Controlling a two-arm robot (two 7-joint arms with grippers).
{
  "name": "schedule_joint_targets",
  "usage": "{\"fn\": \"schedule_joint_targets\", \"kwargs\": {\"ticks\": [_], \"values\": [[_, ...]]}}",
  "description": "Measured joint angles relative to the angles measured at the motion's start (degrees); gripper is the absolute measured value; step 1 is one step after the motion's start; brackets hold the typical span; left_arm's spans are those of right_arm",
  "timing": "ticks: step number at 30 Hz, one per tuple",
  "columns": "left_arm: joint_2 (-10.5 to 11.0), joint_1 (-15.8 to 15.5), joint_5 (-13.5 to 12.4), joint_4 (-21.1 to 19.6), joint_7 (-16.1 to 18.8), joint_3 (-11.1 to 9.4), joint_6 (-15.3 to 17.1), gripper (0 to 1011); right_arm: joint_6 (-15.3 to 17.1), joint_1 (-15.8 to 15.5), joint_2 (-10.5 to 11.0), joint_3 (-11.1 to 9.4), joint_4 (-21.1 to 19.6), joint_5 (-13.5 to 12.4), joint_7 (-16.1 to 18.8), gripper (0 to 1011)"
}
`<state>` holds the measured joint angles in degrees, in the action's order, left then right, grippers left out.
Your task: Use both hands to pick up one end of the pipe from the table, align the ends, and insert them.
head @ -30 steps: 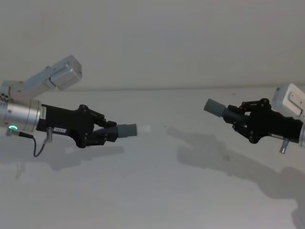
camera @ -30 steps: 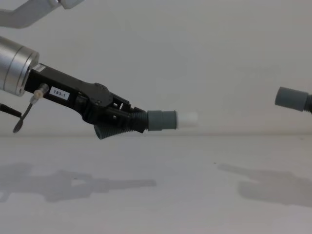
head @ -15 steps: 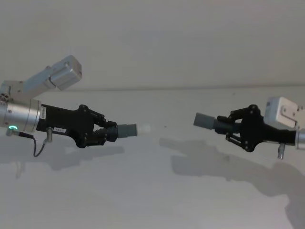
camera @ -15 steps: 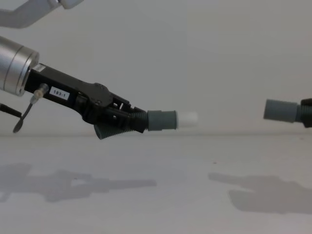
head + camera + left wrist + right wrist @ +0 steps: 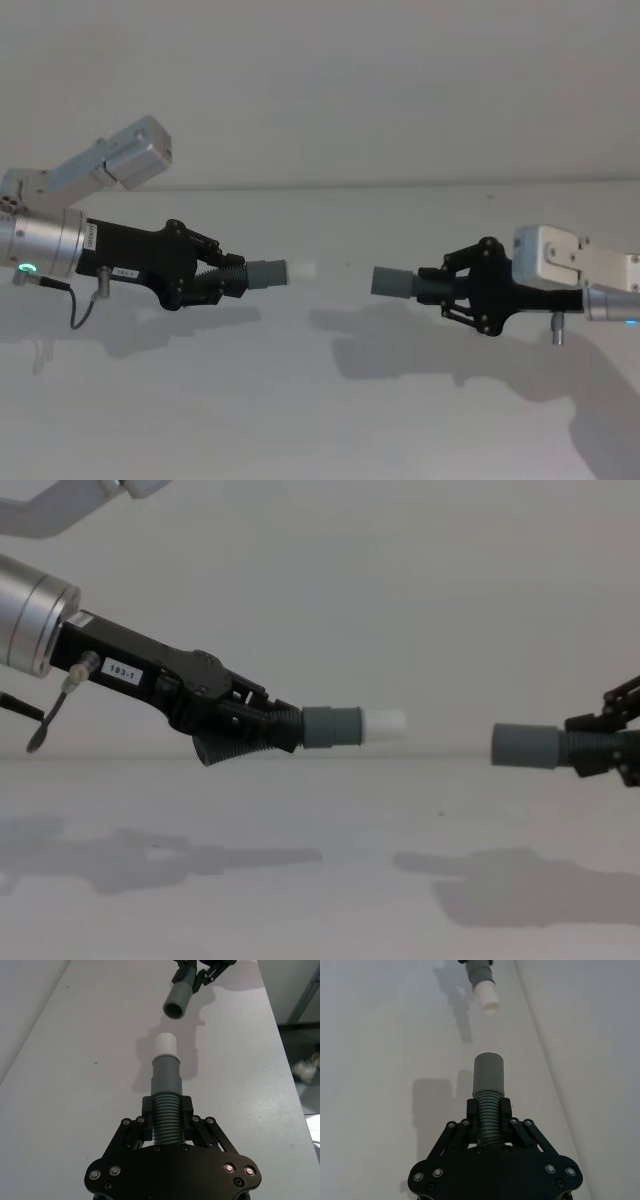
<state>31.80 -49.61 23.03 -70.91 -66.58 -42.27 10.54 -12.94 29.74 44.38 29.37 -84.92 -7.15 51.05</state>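
The left gripper point(image 5: 225, 279) hangs above the white desk point(image 5: 320, 420) on the left side, exactly where it was a second ago, its fingers point(image 5: 148, 1107) clamped on the ribbed part of the left hose piece point(image 5: 255, 274). That piece points toward the right, its grey cuff point(image 5: 332, 727) and narrower white tip point(image 5: 385, 721) sticking out free of the fingers.

Between the two pieces lies a gap of open air over bare desk (only shadows fall there). This gap has shrunk a good deal: the right gripper point(image 5: 445, 290) has travelled in from the right edge toward the middle and has dropped lower, so its socket cuff point(image 5: 522, 746) now sits near the white tip but clearly apart from it. In the chest view the socket sits slightly lower than the tip. In the left wrist view the open mouth of the socket point(image 5: 176, 1004) faces the tip, a little off its line.

The right gripper's fingers point(image 5: 472, 1109) are closed on the corrugated body of the right hose piece point(image 5: 488, 1110), with the plain cuff projecting toward the left. Both pieces are held off the desk, with free room below them and around them.
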Motion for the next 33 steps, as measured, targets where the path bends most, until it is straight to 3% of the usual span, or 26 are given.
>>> {"fn": "schedule_joint_targets", "kwargs": {"ticks": [16,33], "values": [[0.0,0.0,0.0,0.0,0.0,0.0,0.0,292,-1.8,4.9,-2.4,4.0,1.2,1.6,4.2,232],[0.0,0.0,0.0,0.0,0.0,0.0,0.0,292,-3.1,8.8,-4.3,6.3,2.9,2.4,6.5,232]]}}
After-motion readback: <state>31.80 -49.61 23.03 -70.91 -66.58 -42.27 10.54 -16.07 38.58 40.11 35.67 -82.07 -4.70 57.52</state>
